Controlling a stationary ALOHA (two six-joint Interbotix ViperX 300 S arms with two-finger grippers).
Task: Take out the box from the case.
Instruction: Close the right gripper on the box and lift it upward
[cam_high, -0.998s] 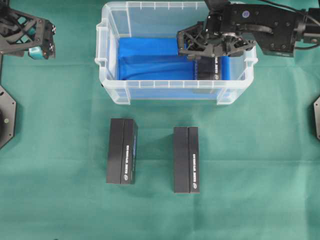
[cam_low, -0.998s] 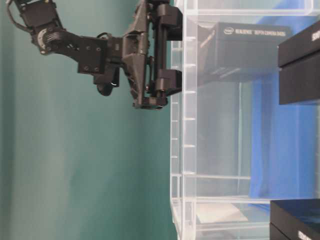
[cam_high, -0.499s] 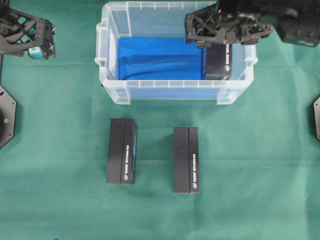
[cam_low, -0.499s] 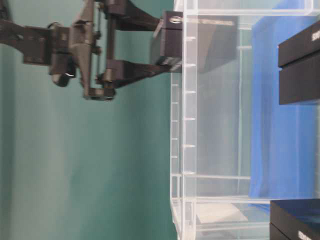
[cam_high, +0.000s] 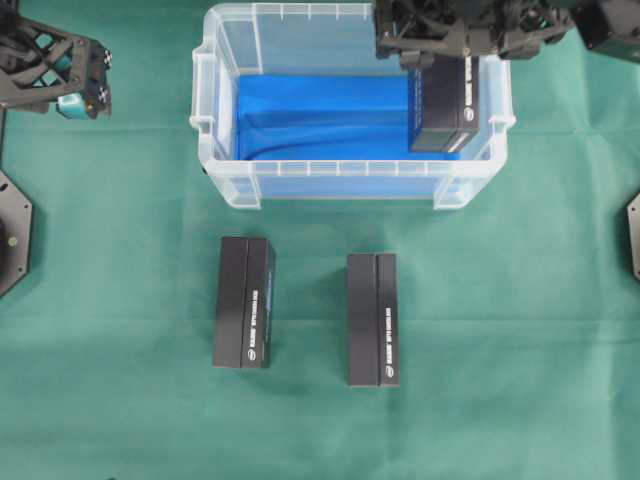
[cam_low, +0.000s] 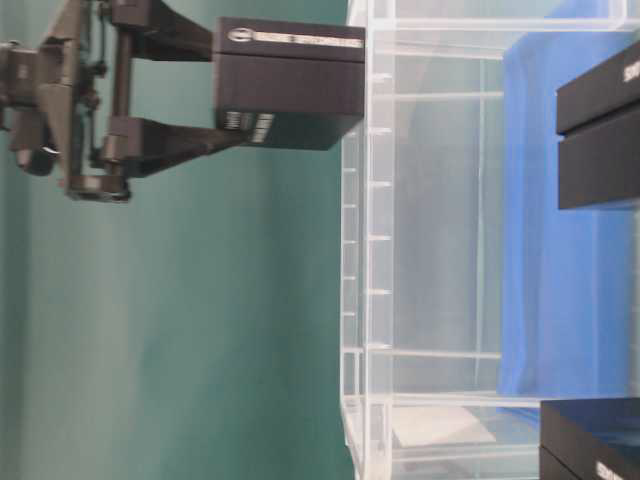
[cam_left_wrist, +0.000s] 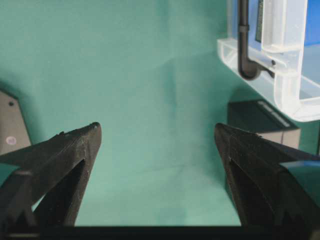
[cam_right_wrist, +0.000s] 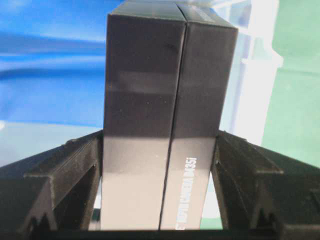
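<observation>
The case (cam_high: 350, 168) is a clear plastic bin at the back of the table, with a blue cloth (cam_high: 320, 120) on its bottom. My right gripper (cam_high: 443, 60) is shut on a black box (cam_high: 445, 105) and holds it upright over the case's right end. In the table-level view the box (cam_low: 290, 90) hangs with its lower end about level with the case's rim (cam_low: 358, 250). The right wrist view shows both fingers pressed on the box's sides (cam_right_wrist: 150, 75). My left gripper (cam_high: 75, 75) is open at the far left, holding nothing.
Two more black boxes (cam_high: 244, 316) (cam_high: 373, 319) lie side by side on the green cloth in front of the case. The left wrist view shows one of them (cam_left_wrist: 262, 122) below the case's corner (cam_left_wrist: 280, 60). Arm bases sit at both table edges.
My right gripper has risen with the box, lifting it from the bottom of the case up to rim level. The left arm has not moved.
</observation>
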